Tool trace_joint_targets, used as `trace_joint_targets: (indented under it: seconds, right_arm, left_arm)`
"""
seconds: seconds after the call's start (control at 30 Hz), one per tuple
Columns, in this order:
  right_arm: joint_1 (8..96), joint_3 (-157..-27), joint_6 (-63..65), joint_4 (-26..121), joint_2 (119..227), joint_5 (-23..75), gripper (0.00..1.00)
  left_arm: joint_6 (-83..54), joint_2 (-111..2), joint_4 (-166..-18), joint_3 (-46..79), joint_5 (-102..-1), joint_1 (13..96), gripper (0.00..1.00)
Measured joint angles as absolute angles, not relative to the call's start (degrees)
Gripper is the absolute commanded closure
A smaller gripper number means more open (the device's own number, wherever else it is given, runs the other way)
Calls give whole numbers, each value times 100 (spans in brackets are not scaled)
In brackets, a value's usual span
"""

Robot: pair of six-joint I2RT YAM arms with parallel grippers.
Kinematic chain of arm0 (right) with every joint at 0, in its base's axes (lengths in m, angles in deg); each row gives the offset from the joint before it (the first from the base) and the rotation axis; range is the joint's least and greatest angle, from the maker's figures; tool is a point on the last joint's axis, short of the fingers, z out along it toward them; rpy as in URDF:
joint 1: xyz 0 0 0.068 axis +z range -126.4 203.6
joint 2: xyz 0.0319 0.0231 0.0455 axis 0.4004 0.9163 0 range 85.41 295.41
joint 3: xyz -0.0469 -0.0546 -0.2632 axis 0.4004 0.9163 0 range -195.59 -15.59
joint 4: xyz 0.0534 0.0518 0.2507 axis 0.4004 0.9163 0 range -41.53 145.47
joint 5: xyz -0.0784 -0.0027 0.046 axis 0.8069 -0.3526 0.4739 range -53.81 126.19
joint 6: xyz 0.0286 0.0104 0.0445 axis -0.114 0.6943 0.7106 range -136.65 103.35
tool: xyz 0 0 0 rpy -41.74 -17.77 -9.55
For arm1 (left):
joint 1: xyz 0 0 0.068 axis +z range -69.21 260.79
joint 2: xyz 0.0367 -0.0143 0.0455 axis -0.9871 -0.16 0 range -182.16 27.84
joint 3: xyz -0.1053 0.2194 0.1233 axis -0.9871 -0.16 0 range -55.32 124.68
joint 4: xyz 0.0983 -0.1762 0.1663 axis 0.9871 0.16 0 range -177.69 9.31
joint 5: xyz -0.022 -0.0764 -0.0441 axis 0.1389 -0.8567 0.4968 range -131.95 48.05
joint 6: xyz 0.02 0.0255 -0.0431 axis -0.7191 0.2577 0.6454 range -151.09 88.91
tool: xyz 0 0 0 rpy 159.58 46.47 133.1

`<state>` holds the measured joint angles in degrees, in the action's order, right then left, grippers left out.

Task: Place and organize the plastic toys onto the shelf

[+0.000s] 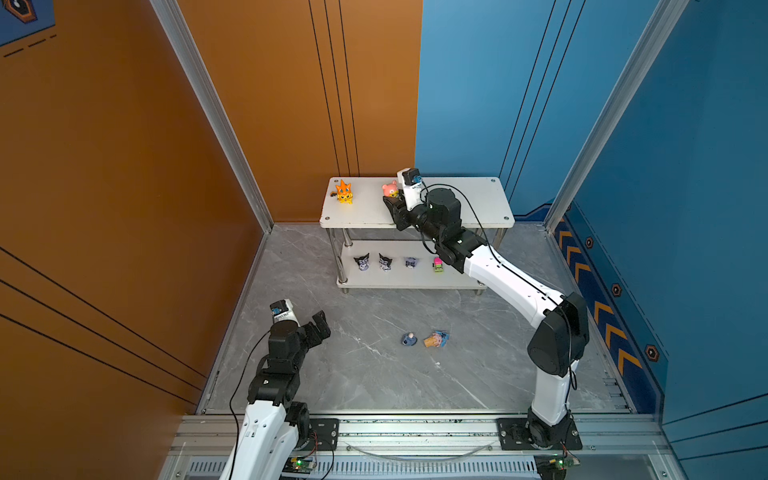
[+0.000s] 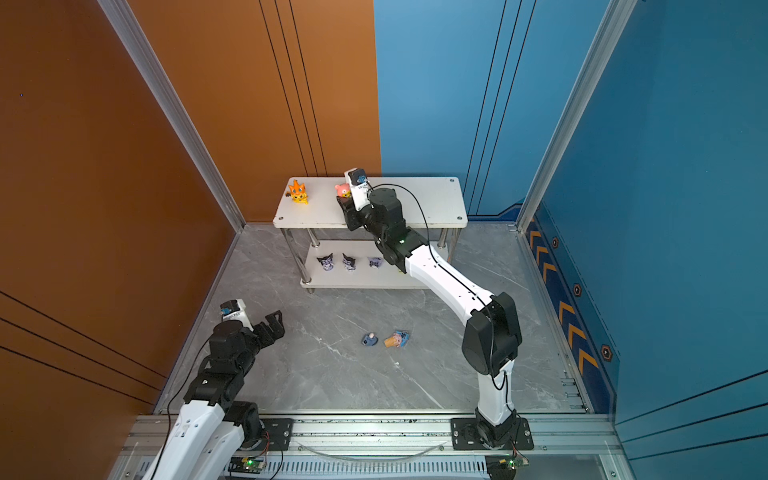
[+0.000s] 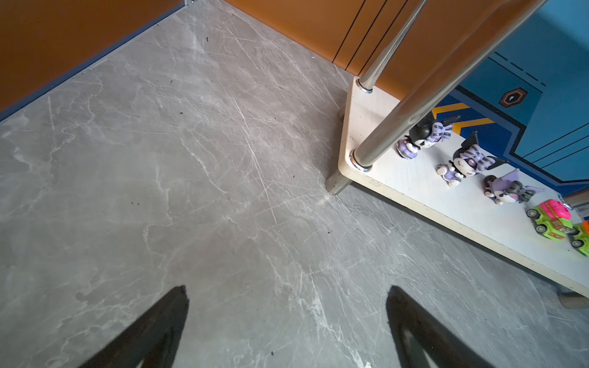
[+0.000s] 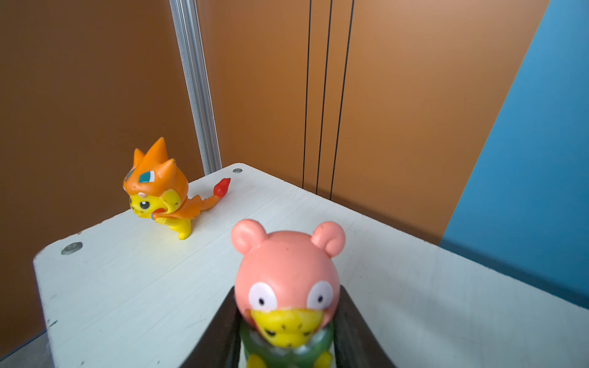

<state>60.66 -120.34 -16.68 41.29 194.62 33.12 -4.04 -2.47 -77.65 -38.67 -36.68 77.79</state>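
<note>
1. The pink bear (image 4: 288, 286) is clamped low on its body between the right jaws, over the top board of the shelf (image 4: 127, 286) about midway from front to back. Whether its feet touch the board I cannot tell. Released while tilted or off the board, it would likely topple
2. Retreating with the jaws barely parted could drag the bear along
3. A sideways drift risks knocking the orange spiky creature (image 4: 159, 188), upright further along the same board
4. The right arm stretches forward over the lower tier, wrist bent above the top board
5. The left arm sits folded near its base, left jaws wide apart and empty above the grey surface (image 1: 374, 374) — there the grey-blue donkey (image 1: 409, 339) and the blue one on a cone (image 1: 436, 339) lie unshelved
</note>
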Motion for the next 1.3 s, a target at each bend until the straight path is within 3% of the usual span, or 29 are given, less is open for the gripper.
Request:
trace_joint_targets:
  seconds: [0.43, 0.6, 0.83, 1.03, 1.3]
  right_arm:
    - [6016, -11483, -1421, 4172, 18887, 2622, 71]
    - [5959, -11079, -1358, 4798, 18033, 1603, 72]
    - [5959, -9828, -1266, 5051, 16612, 886, 74]
    - [6022, -8683, -634, 4800, 16155, 488, 74]
    - [6516, -7300, 559, 3831, 16094, 598, 75]
  left_arm:
    - [-404, -113, -7907, -3909, -3928, 7785, 2]
    - [-402, 368, -8534, -4309, -4540, 7783, 2]
    - [-400, 652, -9273, -4482, -5191, 7543, 2]
    - [-557, 796, -9756, -4482, -5512, 6415, 2]
    - [-1329, 1054, -10178, -4506, -4986, 4419, 2]
